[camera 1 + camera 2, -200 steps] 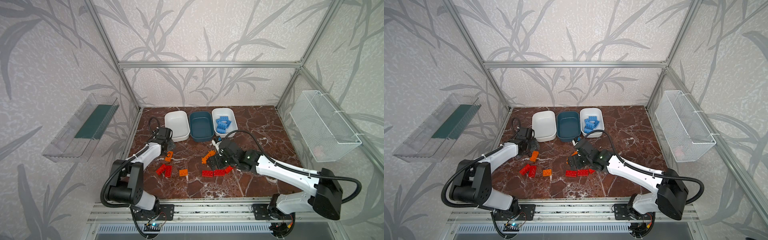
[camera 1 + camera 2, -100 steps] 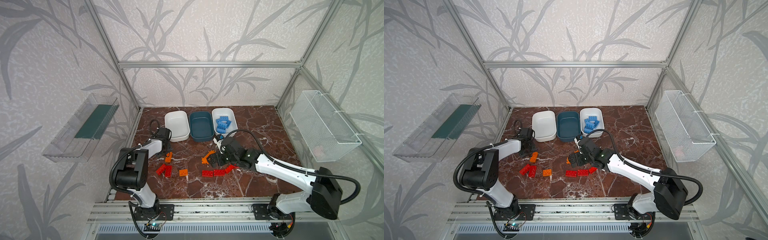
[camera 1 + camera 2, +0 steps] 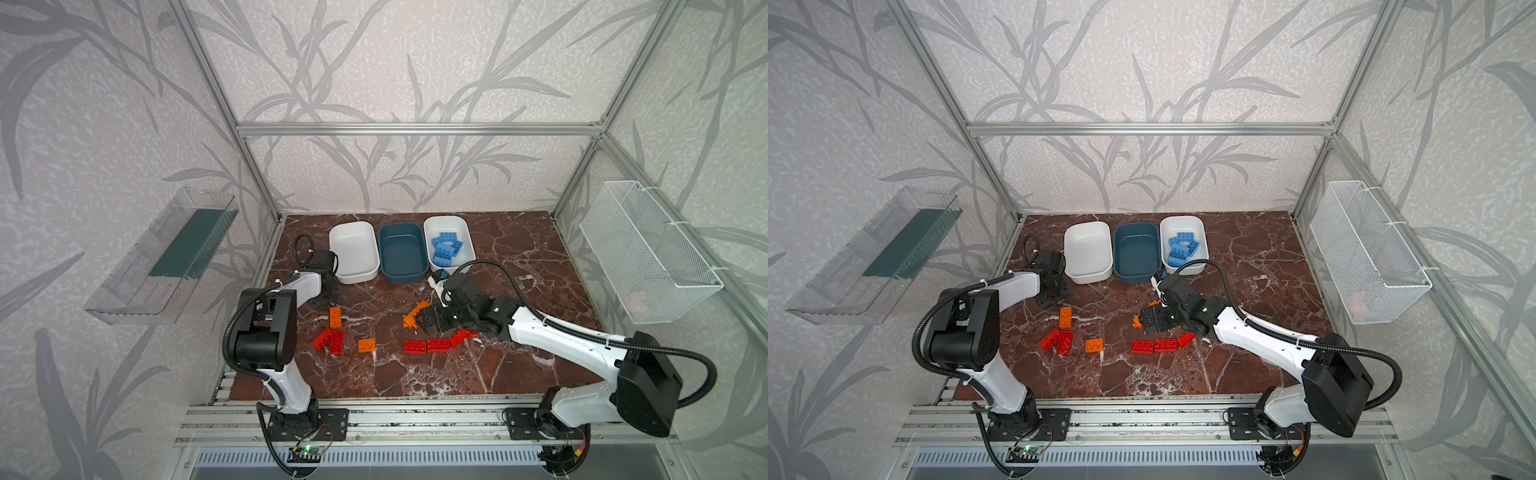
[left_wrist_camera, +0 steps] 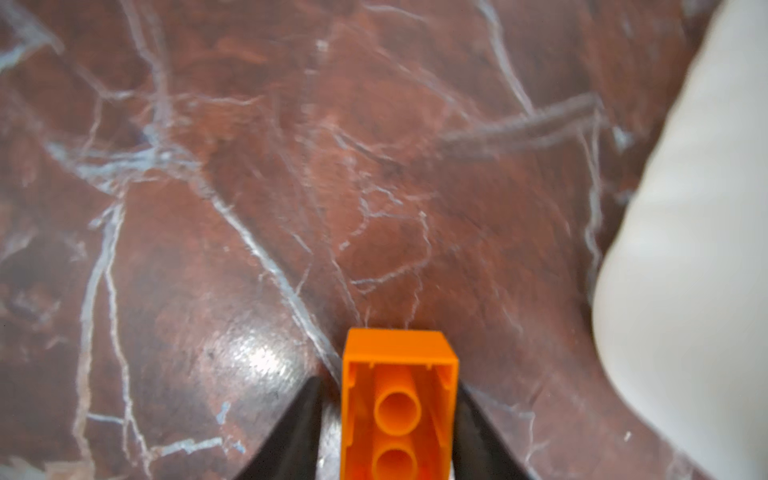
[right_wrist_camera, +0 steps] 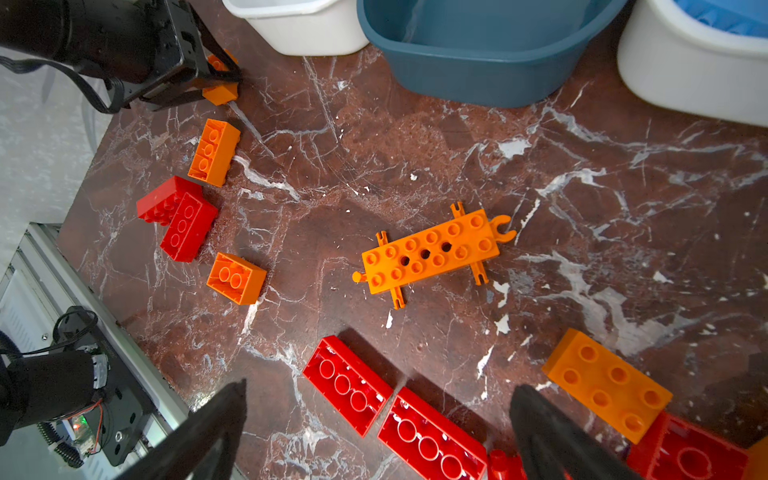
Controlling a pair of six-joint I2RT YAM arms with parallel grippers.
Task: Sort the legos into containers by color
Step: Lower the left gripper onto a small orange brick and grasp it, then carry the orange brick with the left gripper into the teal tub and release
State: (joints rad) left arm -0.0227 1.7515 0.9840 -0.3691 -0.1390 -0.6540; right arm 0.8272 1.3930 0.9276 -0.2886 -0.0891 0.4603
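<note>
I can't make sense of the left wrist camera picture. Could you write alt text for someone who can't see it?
An orange brick, hollow underside facing the camera, is gripped close to the lens by the left gripper between its two black fingers. Beyond it lies a blurred red-brown marbled tabletop, with the rounded wall of a white tub at one side.

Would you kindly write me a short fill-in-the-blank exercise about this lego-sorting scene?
1. The left hand is shut on a brick coloured ____.
2. The blue bricks lie in a ____ tub.
3. The dark teal tub holds ____ bricks.
4. The right hand stands ____, holding nothing.
Missing words: orange, white, no, open.
</note>
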